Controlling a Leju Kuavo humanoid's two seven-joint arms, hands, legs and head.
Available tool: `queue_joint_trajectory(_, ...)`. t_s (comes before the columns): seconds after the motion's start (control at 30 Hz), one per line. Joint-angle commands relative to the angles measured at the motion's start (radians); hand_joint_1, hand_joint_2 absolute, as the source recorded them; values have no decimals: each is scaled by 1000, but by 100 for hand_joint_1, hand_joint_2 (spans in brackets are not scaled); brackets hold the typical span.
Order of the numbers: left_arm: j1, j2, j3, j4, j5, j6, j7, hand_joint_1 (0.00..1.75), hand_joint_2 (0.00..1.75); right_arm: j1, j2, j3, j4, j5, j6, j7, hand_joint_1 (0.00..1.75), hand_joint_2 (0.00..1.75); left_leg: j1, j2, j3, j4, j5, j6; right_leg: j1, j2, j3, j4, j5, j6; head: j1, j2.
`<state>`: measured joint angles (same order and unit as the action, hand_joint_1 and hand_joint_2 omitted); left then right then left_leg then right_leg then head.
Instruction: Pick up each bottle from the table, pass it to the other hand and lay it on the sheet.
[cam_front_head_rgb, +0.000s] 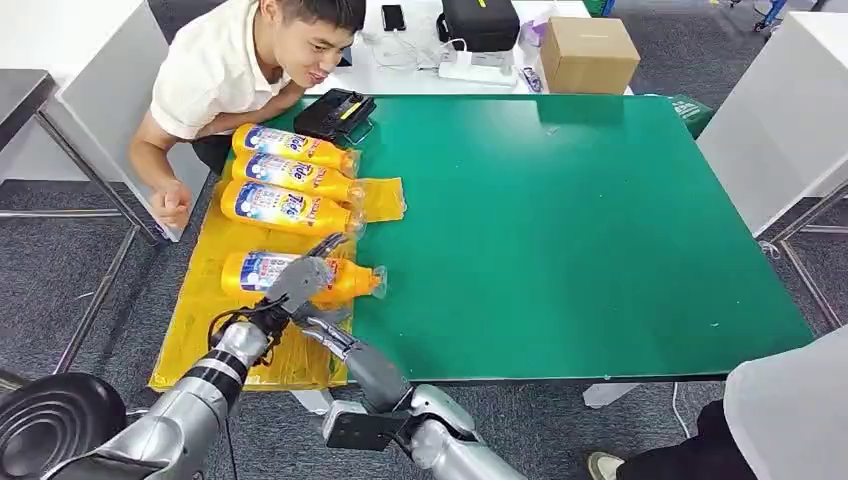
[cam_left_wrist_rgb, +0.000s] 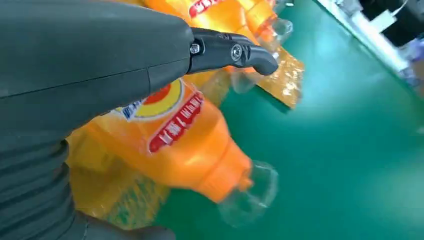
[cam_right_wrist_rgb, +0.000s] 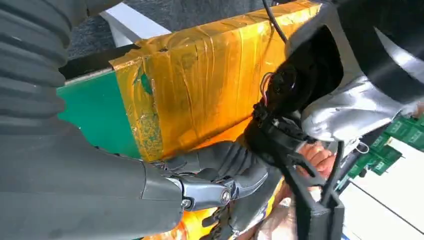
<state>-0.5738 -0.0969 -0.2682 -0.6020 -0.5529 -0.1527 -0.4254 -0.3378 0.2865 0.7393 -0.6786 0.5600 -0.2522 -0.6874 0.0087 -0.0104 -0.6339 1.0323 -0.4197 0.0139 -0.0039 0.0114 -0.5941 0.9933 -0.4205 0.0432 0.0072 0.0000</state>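
Left hand (cam_front_head_rgb: 297, 282) is lying over the fourth bottle (cam_front_head_rgb: 345, 281), fingers open, not gripping it; that bottle is lying on its side on the yellow sheet (cam_front_head_rgb: 200, 330), clear cap poking over the sheet's edge onto the green table (cam_front_head_rgb: 580, 230); three other bottles (cam_front_head_rgb: 290, 178) are lying side by side further up the sheet, caps pointing the same way; right hand (cam_front_head_rgb: 330, 335) is sitting just below the left hand, touching its wrist area, fingers held out straight, grip state I cannot tell; a person (cam_front_head_rgb: 240, 60) is leaning in beside the table; cardboard box (cam_front_head_rgb: 588, 53) is sitting past the far edge.
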Motion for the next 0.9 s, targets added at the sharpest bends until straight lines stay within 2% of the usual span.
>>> queue_joint_trajectory(0.03, 138, -34, 71, -210, 288, -88, -10, 0, 175, -23, -28, 46, 57, -13, -18, -3, 0, 175, 0, 1, 3, -2, -1, 0, 0, -1, 3, -2, -1, -1, 0, 0)
queue_joint_trajectory(0.13, 217, -49, 89, -349, 509, -129, 39, 0, 175, -10, -32, 49, 47, -16, -30, 4, 0, 175, 0, 2, 3, -1, -1, 0, 0, 0, 2, -1, -1, 0, 0, 0)
queue_joint_trajectory(0.33, 311, -32, 25, -509, 641, -68, 59, 0, 175, 15, -44, 63, 14, -11, -33, 2, 0, 175, 0, 0, -1, -1, -1, 0, 0, -2, -2, -1, -1, 0, 0, 0)
queue_joint_trajectory(0.6, 326, -73, 66, -542, 826, -14, 124, 0, 175, 40, -49, 109, -37, 16, -25, 9, 0, 175, 1, -1, -2, 0, 0, 0, 1, -3, -3, -1, -1, -1, 0, 0)
queue_joint_trajectory(0.8, 347, -54, 8, -573, 865, 0, 118, 0, 175, 46, -66, 119, -45, 6, -37, 7, 0, 175, 1, -1, -1, -1, 0, 0, 1, -3, -2, -2, -1, -1, 0, 0)
queue_joint_trajectory(0.9, 404, -29, -53, -639, 867, -16, 99, 0, 175, 66, -89, 104, -84, -13, -60, 3, 0, 175, 1, -2, 0, -1, -1, 0, 1, -5, 0, -2, -2, -1, 0, 0)
